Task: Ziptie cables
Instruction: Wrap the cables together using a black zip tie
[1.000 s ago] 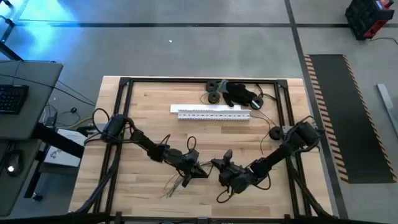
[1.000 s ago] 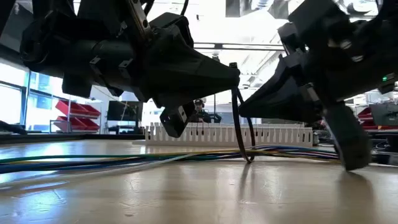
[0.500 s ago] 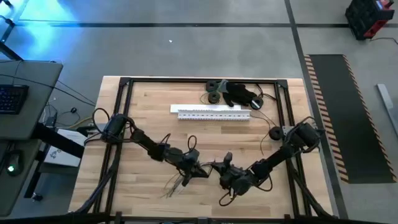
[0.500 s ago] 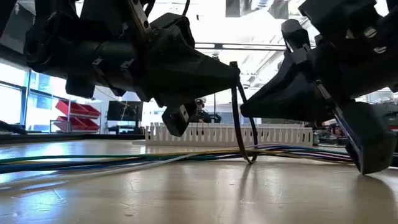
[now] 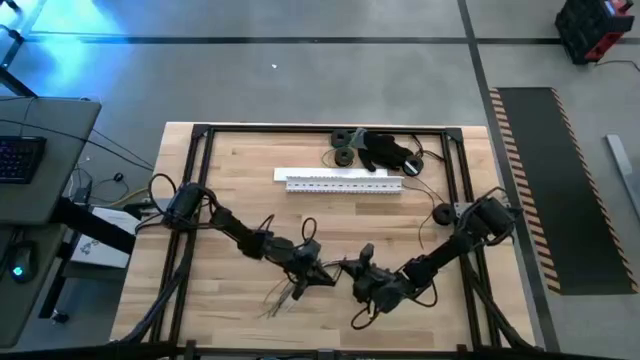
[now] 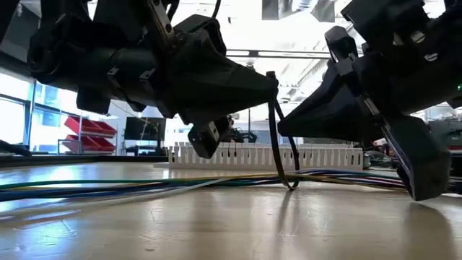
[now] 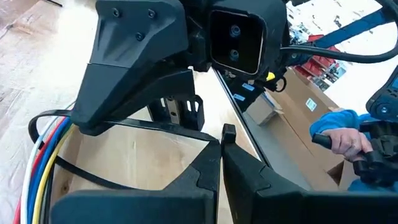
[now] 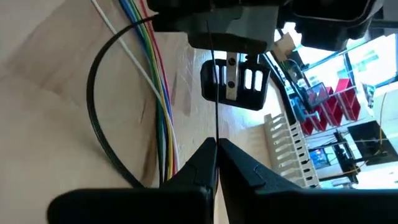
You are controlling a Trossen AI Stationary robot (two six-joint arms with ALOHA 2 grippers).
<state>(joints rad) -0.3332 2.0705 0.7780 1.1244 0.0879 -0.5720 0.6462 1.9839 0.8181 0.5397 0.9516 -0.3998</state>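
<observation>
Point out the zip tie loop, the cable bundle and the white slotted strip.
zip tie (image 8: 93, 118): right wrist view, on the black loop's curve.
cables (image 6: 108, 186): low view, on the coloured bundle lying on the table.
white slotted strip (image 5: 343, 181): high view, mid-length.

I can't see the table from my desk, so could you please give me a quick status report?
Left gripper shut on zip tie head; right gripper shut on its tail. Tie looped around the cables, loop loose. Nothing in the way.
</observation>
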